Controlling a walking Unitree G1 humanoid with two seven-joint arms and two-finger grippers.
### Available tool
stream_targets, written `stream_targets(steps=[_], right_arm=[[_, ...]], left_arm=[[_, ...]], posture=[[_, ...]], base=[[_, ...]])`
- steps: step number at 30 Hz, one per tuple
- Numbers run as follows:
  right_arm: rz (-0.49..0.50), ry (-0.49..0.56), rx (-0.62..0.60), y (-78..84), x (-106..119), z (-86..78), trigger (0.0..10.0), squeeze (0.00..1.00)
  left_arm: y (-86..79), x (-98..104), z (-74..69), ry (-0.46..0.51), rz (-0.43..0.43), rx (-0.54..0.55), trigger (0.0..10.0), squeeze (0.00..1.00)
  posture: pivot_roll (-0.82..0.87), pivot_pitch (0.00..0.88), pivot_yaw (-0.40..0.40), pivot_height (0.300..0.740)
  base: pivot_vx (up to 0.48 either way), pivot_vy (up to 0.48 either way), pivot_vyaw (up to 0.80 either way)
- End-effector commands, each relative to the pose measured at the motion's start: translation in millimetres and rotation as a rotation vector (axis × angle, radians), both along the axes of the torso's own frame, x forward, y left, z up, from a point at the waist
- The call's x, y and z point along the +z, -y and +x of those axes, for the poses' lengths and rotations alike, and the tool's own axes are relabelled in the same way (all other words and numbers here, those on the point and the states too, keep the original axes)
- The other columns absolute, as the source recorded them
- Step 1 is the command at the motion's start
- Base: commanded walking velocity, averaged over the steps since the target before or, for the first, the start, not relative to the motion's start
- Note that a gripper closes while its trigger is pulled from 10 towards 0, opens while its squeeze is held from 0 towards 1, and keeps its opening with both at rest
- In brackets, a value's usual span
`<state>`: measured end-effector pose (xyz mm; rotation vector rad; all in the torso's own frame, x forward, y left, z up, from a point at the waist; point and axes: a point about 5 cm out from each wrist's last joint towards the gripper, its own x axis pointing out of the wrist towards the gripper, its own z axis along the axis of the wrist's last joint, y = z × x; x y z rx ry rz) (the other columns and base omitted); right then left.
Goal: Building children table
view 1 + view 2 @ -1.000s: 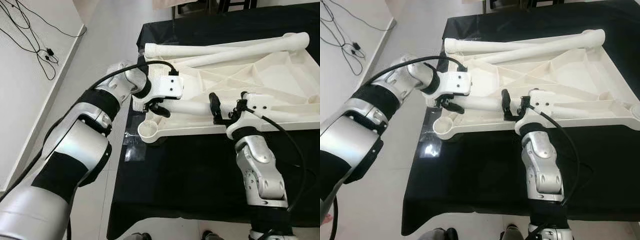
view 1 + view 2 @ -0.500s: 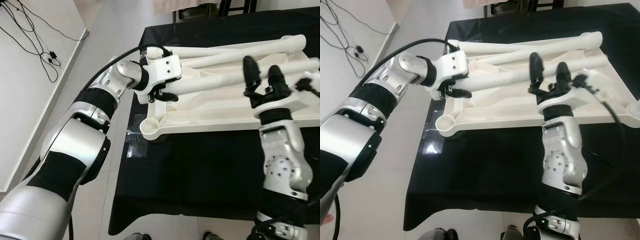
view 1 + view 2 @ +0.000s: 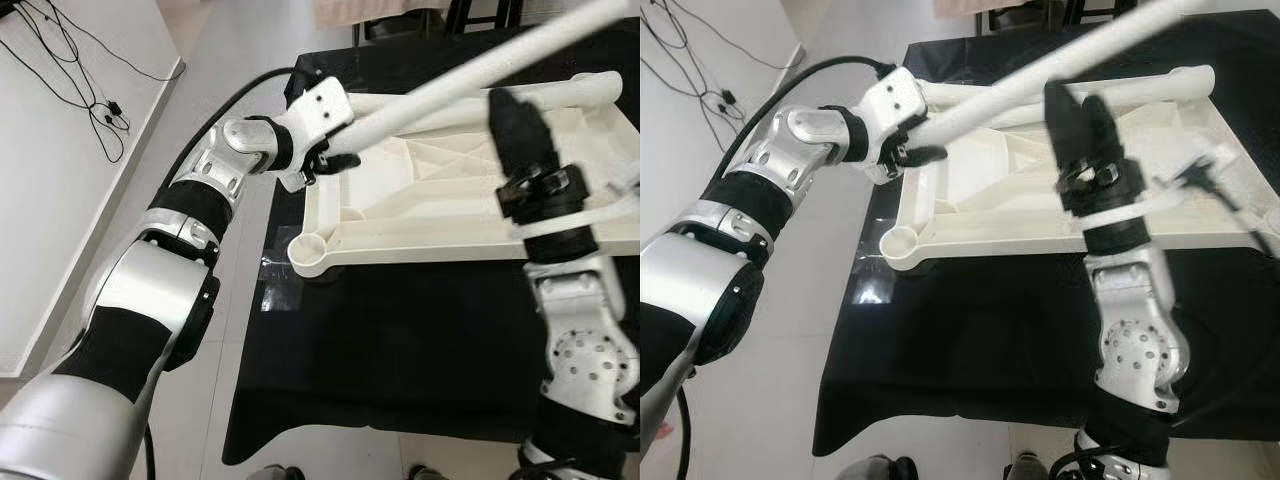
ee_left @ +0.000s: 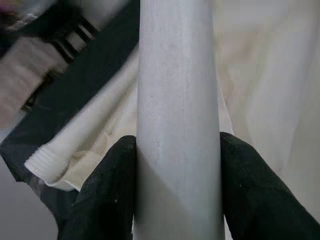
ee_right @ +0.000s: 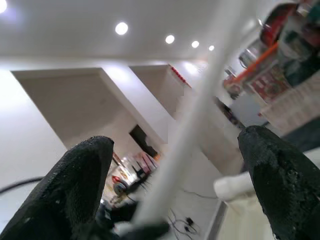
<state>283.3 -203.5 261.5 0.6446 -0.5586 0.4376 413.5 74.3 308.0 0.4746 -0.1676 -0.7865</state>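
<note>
Black-clothed table (image 3: 400,340) bears upturned white tabletop (image 3: 450,200). Left gripper (image 3: 325,160), ten o'clock, pinches one end of table leg (image 3: 480,65); right gripper (image 3: 520,125) spread. Risk: long unsupported leg levers loose.

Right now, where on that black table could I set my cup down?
The black cloth between the white tabletop's near edge and the table's front edge is bare. Farther back is crowded: the left end effector holds a white leg lifted there, and the right end effector is raised over it.
</note>
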Motion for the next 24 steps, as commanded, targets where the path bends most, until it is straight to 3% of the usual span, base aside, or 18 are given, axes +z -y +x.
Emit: stream_targets(steps=[1,2,3,4,5,6,7,8,9,10,11,12,13,15,17,19,24], right_arm=[[-0.004,-0.021,-0.014,5.4,-3,-0.9,10.0,0.0],[-0.004,-0.021,-0.014,5.4,-3,-0.9,10.0,0.0],[-0.035,-0.032,-0.011,5.0,-5,-0.4,10.0,0.0],[-0.035,-0.032,-0.011,5.0,-5,-0.4,10.0,0.0],[-0.091,-0.018,0.035,-1.2,-4,-2.1,10.0,0.0],[-0.091,-0.018,0.035,-1.2,-4,-2.1,10.0,0.0],[-0.136,0.003,0.087,-7.4,-2,-4.2,10.0,0.0],[-0.136,0.003,0.087,-7.4,-2,-4.2,10.0,0.0],[-0.177,0.033,0.142,-13.1,2,-6.2,10.0,0.0],[-0.177,0.033,0.142,-13.1,2,-6.2,10.0,0.0],[-0.221,0.083,0.216,-19.6,13,-5.6,10.0,0.0],[-0.221,0.083,0.216,-19.6,13,-5.6,10.0,0.0],[-0.243,0.101,0.242,-22.4,17,-4.3,10.0,0.0],[-0.277,0.125,0.28,-26.3,20,-3.3,10.0,0.0],[-0.277,0.125,0.28,-26.3,20,-3.3,10.0,0.0],[-0.353,0.164,0.339,-34.9,26,-4.0,10.0,0.0],[-0.457,0.218,0.444,-44.9,32,-9.3,10.0,0.0]], left_arm=[[-8.6,4,1.6,-0.003,-0.128,0.031,0.0,0.0],[-8.6,4,1.6,-0.003,-0.128,0.031,0.0,0.0],[-10.2,9,0.8,-0.003,-0.207,0.01,0.0,0.0],[-10.2,9,0.8,-0.003,-0.207,0.01,0.0,0.0],[-8.8,13,-2.2,-0.008,-0.274,-0.061,0.0,0.0],[-8.8,13,-2.2,-0.008,-0.274,-0.061,0.0,0.0],[-6.9,14,-5.9,-0.012,-0.314,-0.143,0.0,0.0],[-6.9,14,-5.9,-0.012,-0.314,-0.143,0.0,0.0],[-4.7,12,-10.5,-0.036,-0.347,-0.248,0.0,0.0],[-4.7,12,-10.5,-0.036,-0.347,-0.248,0.0,0.0],[-1.7,-2,-23.5,-0.135,-0.325,-0.5,8.8,0.0],[-1.7,-2,-23.5,-0.135,-0.325,-0.5,8.8,0.0],[-2.3,-9,-31.2,-0.186,-0.301,-0.618,10.0,0.0],[-4.0,-17,-40.4,-0.243,-0.286,-0.732,10.0,0.0],[-4.0,-17,-40.4,-0.243,-0.286,-0.732,10.0,0.0],[-8.8,-23,-47.2,-0.283,-0.288,-0.788,10.0,0.0],[-11.3,-23,-50.1,-0.273,-0.332,-0.787,10.0,0.0]], posture=[[-0.1,0.113,0.103,0.74],[-0.1,0.113,0.103,0.74],[-0.1,0.112,0.101,0.74],[-0.1,0.112,0.101,0.74],[-0.1,0.109,0.096,0.74],[-0.1,0.109,0.096,0.74],[-0.1,0.108,0.096,0.74],[-0.1,0.108,0.096,0.74],[-0.09,0.106,0.094,0.74],[-0.09,0.106,0.094,0.74],[-0.09,0.103,0.087,0.74],[-0.09,0.103,0.087,0.74],[-0.09,0.103,0.086,0.74],[-0.08,0.102,0.08,0.74],[-0.08,0.102,0.08,0.74],[-0.08,0.097,0.076,0.74],[-0.08,0.097,0.066,0.74]], base=[[0.0,0.0,0.0],[0.0,0.0,0.0],[0.0,0.0,0.0],[0.0,0.0,0.0],[0.0,0.0,0.0],[0.0,0.0,0.0],[0.0,0.0,0.0],[0.0,0.0,0.0],[0.0,0.0,0.0],[0.0,0.0,0.0],[0.0,0.0,0.0],[0.0,0.0,0.0],[0.0,0.0,0.0],[0.0,0.0,0.0],[0.0,0.0,0.0],[0.0,0.0,0.0],[0.0,0.0,0.0]])
